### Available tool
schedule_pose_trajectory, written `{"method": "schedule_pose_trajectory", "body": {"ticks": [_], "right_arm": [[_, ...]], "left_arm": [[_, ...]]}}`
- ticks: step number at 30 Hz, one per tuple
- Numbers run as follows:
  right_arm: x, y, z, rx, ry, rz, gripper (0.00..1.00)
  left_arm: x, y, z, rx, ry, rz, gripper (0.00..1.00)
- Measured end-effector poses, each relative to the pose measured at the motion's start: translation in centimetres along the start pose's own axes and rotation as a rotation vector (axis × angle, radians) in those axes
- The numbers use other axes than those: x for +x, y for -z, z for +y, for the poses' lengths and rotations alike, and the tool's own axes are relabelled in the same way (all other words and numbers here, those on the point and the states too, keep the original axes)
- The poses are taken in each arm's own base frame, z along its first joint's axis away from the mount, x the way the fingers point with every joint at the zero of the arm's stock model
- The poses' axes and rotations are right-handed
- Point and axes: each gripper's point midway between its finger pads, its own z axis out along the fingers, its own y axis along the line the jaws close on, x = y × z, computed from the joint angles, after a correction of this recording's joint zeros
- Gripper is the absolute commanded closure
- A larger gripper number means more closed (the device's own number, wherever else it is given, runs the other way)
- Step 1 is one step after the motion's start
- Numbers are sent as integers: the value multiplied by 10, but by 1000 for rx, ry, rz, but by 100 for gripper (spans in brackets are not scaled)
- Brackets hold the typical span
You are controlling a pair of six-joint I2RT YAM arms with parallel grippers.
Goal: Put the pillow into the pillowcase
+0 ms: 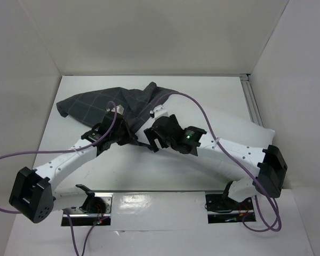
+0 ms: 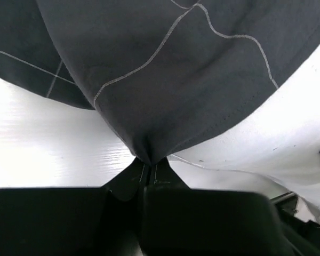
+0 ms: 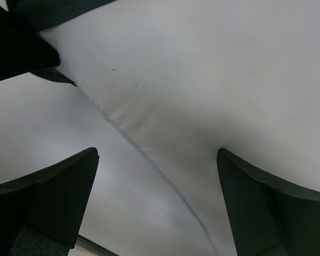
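The pillowcase lies bunched at the back left of the table, its right part draped over the end of the pillow, which stretches to the right. My left gripper is shut on a pinched fold of the pillowcase at its near edge; the jaws meet on the cloth, with the pillow to their right. My right gripper is open and empty, close beside the left one. Its jaws straddle the pillow's seamed edge, and the right fingertip presses into the pillow.
White walls enclose the table on three sides. An aluminium rail runs along the back right. Purple cables loop over both arms. The left gripper's dark body is in the top left of the right wrist view. Bare table lies under the right gripper's left finger.
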Motion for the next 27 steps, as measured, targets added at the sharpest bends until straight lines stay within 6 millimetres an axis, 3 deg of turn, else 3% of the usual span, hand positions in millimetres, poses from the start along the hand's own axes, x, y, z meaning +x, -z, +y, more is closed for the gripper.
{"method": "schedule_pose_trajectory", "body": {"ticks": [3, 4, 5, 6, 7, 8, 12, 15, 20, 27], "right_arm": [[8, -16, -1, 44, 19, 21, 1], [10, -22, -2, 63, 24, 25, 16], [13, -30, -3, 86, 37, 34, 37], [18, -37, -5, 112, 54, 45, 69], [22, -44, -10, 144, 65, 59, 94], [23, -51, -13, 166, 61, 67, 100], [0, -63, -26, 198, 0, 45, 100], [-28, -58, -43, 199, -53, -2, 100], [-70, -42, -54, 181, -58, -67, 100], [-97, -35, -57, 156, -2, -94, 100]], "left_arm": [[0, 0, 1, -8, -10, -2, 100], [-1, 1, 1, -9, -11, 0, 100], [-1, 3, 0, -10, -12, 1, 100], [-3, 5, -2, -9, -15, 2, 100], [-5, 8, -6, -2, -19, 3, 100], [-5, 12, -14, 26, -24, 15, 100], [-8, 24, -29, 66, -72, 34, 100], [-20, 35, -45, 112, -104, 21, 100], [-39, 56, -76, 202, -179, 5, 100], [-59, 79, -111, 262, -300, 58, 100]]}}
